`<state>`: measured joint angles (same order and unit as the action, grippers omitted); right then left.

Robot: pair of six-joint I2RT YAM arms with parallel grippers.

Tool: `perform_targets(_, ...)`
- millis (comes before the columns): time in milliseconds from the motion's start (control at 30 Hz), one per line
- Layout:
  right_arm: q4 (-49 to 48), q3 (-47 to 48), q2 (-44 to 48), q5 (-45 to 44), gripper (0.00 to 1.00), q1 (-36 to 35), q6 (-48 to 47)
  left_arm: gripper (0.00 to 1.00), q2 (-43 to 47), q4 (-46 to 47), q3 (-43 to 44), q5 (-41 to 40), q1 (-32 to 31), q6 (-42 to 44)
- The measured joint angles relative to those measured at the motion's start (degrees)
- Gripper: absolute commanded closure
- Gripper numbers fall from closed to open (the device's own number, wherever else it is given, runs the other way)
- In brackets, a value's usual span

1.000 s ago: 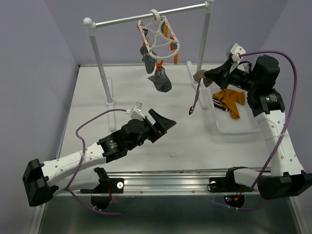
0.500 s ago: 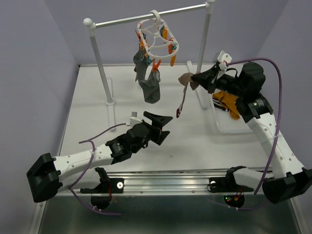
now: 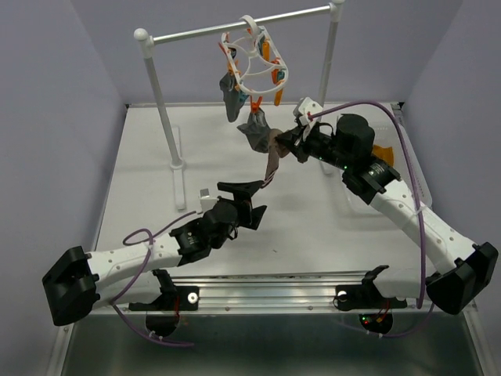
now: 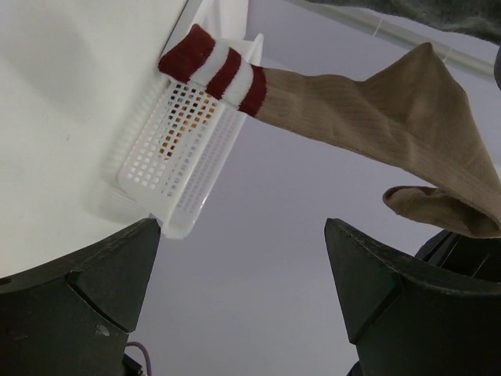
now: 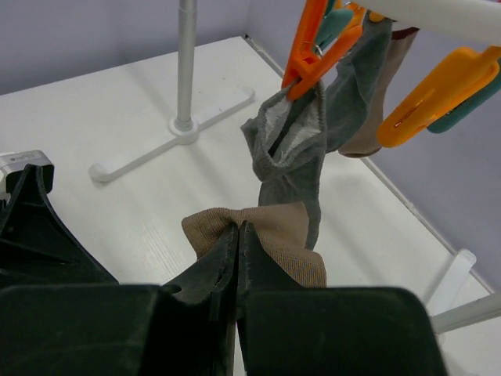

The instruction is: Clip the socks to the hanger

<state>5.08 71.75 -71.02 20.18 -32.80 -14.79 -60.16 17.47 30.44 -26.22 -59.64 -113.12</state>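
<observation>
Right gripper [image 5: 237,229] pinches a tan, red-cuffed fabric sock [image 4: 376,117]; left gripper [image 3: 249,197] gapes below; mustard sock [image 3: 382,150] mostly hidden behind arm.

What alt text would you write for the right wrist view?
Shut jaws pinch a tan sock close to a grey sock that hangs from an orange clip on the hanger. Behind stands a white rack post on the table.
</observation>
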Motion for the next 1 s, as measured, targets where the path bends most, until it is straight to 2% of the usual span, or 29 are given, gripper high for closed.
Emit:
perform_targets(500, -0.2, -0.4, -1.4, -9.6, 0.99, -9.5, 2.6, 0.01, 2.1, -7.4, 1.2, -7.8, 0.0, -1.4)
perform_targets(1000, -0.8, -4.0, 3.8, -6.4, 0.99, -11.2, 7.8, 0.01, -0.9, -12.9, 4.5, -12.2, 0.0, -1.5)
